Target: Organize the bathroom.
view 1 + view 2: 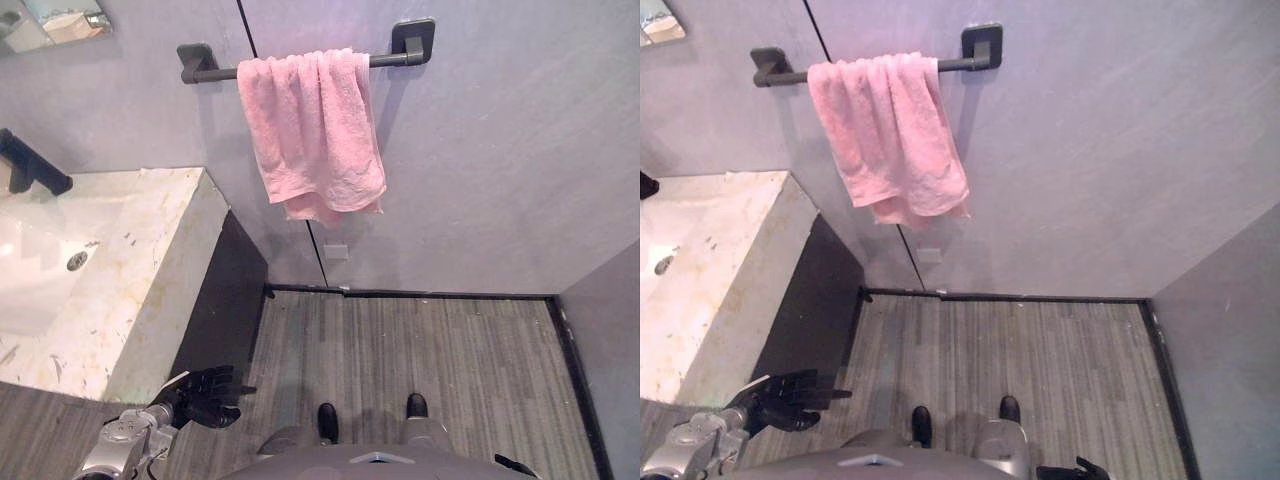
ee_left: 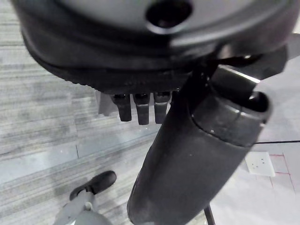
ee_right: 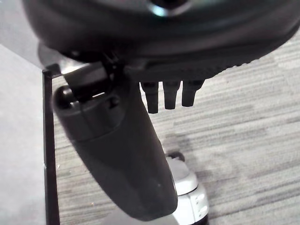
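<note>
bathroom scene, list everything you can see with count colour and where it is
towel: one, pink, draped over the bar on the back wall, hanging unevenly
towel bar: one, dark, mounted on the grey back wall
counter: one, pale marble, at the robot's left, with a dark side panel
sink drain: one, metal, in the basin set in the counter
faucet: one, black, at the counter's back edge
wall outlet: one, white, low on the wall under the towel
floor: grey striped planks
left hand: dark, low beside the counter, fingers relaxed, empty
right hand: dark, over the floor, fingers straight, empty
</note>
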Robot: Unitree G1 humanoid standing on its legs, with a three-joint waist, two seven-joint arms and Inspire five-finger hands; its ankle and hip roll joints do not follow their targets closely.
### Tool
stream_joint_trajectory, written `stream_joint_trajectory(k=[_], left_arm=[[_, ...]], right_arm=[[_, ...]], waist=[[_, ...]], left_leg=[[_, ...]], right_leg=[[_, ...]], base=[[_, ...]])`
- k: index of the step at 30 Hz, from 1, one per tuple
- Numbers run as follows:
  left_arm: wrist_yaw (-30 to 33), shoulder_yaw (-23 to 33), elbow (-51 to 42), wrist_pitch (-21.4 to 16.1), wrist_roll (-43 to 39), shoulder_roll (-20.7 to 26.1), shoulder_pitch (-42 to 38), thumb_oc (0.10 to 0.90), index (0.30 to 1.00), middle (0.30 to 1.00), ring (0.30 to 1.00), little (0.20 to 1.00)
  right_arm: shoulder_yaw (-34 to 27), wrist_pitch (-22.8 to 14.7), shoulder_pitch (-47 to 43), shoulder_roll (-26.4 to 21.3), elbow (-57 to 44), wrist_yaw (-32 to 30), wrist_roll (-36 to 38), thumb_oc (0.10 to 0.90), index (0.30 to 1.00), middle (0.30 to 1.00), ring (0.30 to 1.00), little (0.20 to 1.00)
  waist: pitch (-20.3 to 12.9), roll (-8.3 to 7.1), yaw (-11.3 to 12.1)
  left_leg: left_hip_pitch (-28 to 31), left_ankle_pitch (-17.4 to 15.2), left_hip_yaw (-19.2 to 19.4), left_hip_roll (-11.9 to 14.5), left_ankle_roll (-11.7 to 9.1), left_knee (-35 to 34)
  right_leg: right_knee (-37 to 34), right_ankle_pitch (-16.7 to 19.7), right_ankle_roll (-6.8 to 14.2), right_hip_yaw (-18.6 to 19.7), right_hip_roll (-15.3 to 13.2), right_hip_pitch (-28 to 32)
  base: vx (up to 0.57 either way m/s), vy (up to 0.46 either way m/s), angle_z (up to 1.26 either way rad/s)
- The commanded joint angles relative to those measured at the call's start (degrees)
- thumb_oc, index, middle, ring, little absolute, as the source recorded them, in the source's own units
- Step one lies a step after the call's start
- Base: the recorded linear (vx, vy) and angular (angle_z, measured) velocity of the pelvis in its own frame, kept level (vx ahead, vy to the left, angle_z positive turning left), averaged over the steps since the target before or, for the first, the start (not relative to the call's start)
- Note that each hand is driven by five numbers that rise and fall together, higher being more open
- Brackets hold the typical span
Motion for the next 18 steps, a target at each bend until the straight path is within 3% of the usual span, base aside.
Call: stream_joint_trajectory(k=[1,3,9,13,14,18], left_arm=[[2.3,5.6,-3.9,-2.6,-6.3,3.4,-0.9,0.800,0.900,0.900,0.900,0.900],[5.6,10.2,-7.9,-3.0,-8.2,3.2,0.4,0.800,0.900,0.900,0.900,0.900],[6.0,17.2,-18.8,-3.1,-8.0,5.1,5.7,0.800,0.900,0.900,0.900,0.900],[5.9,22.4,-26.7,-1.5,-10.6,7.4,8.2,0.800,0.900,0.900,0.900,0.900],[6.5,24.5,-30.7,-2.6,-11.5,8.3,8.4,0.800,0.900,0.900,0.900,0.900],[9.2,27.1,-37.4,-2.6,-11.8,9.5,5.2,0.800,0.900,0.900,0.900,0.900]], right_arm=[[0.6,-4.5,-1.7,-3.2,-0.9,0.4,2.6,0.800,0.900,0.900,0.900,0.900],[0.4,-5.1,0.7,-3.1,-12.7,1.1,9.3,0.800,0.900,0.900,0.900,0.900],[-6.6,-9.3,5.3,-5.2,-28.1,-1.0,16.3,0.800,0.900,0.900,0.900,0.900],[-11.5,-12.0,5.8,-7.5,-38.9,-5.7,14.4,0.800,0.900,0.900,0.900,0.900],[-13.6,-12.9,5.2,-8.4,-43.9,-7.2,12.3,0.800,0.900,0.900,0.900,0.900],[-16.8,-11.2,1.3,-11.7,-53.1,-8.4,7.7,0.800,0.900,0.900,0.900,0.900]], waist=[[0.7,-0.49,1.0],[0.7,-1.90,1.5],[0.4,-3.37,1.6],[-0.1,-3.99,1.8],[-0.4,-4.27,1.9],[-0.8,-4.86,2.4]], left_leg=[[-6.9,4.5,-3.9,5.0,-4.8,1.6],[-8.0,4.4,-4.0,5.4,-4.9,2.4],[-8.6,4.6,-3.7,6.4,-5.4,2.9],[-8.5,4.8,-3.8,6.9,-5.6,3.1],[-8.5,4.9,-3.8,7.1,-5.7,3.1],[-8.7,5.1,-3.9,7.6,-6.1,3.0]], right_leg=[[3.8,-5.5,-1.0,-1.6,3.4,4.1],[3.4,-5.4,-1.3,-2.4,3.3,4.1],[3.0,-5.5,-1.5,-3.2,3.4,4.7],[2.5,-5.6,-1.6,-3.3,3.5,5.6],[2.4,-5.7,-1.6,-3.4,3.6,5.8],[2.3,-6.0,-1.6,-3.8,3.6,6.2]], base=[[-0.01,-0.036,0.22],[-0.02,-0.109,0.26],[-0.01,-0.069,0.04],[0.05,-0.050,0.09],[0.04,-0.041,0.00],[0.03,-0.049,0.02]])
